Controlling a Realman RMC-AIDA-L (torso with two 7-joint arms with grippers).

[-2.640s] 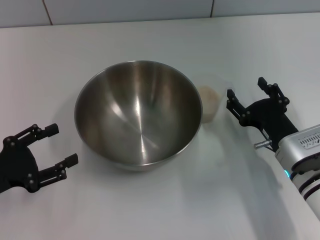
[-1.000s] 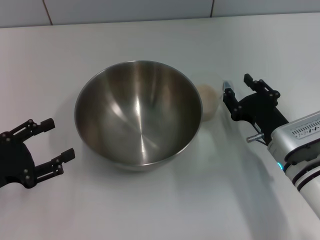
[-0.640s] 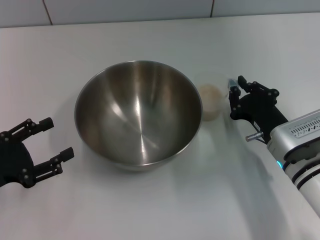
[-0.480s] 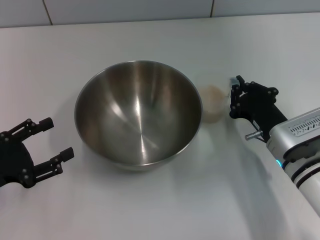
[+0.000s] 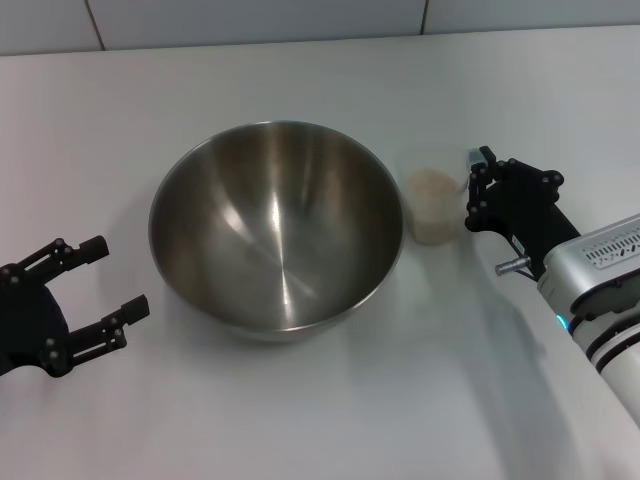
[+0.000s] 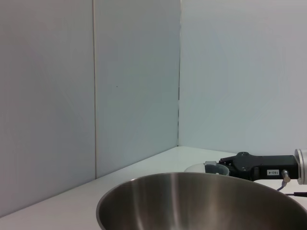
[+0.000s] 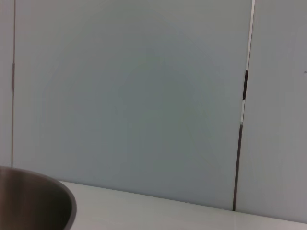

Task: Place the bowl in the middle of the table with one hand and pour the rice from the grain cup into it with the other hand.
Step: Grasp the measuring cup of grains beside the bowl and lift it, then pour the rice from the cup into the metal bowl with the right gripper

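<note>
Fingers of the right gripper [image 5: 478,190] sat at the right side of the grain cup [image 5: 433,206], drawn close together; from the head view they seemed to pinch the cup's right wall near the rim, though actual contact could not be confirmed at that angle. One fingertip showed a pale pad just beside the cup rim. Cup stood upright on the table [image 5: 300,420], just right of the bowl [image 5: 277,225], near but apparently not touching it. The rice [image 5: 432,183] filled the cup about halfway, a pale beige mass visible through the clear wall.

Bowl sat roughly mid-table, upright, inside bare and shiny. Left wrist view showed the bowl's rim [image 6: 201,201] in the foreground, with the right gripper [image 6: 225,167] and the cup's rim [image 6: 217,168] beyond its far edge. Right wrist view caught only an edge of the bowl [image 7: 36,201] and the wall panels [image 7: 144,96] behind the table; its own fingers were not in that picture.

Left gripper [image 5: 95,280] was low at the table's left side, well apart from the bowl, fingers spread wide and holding nothing.
</note>
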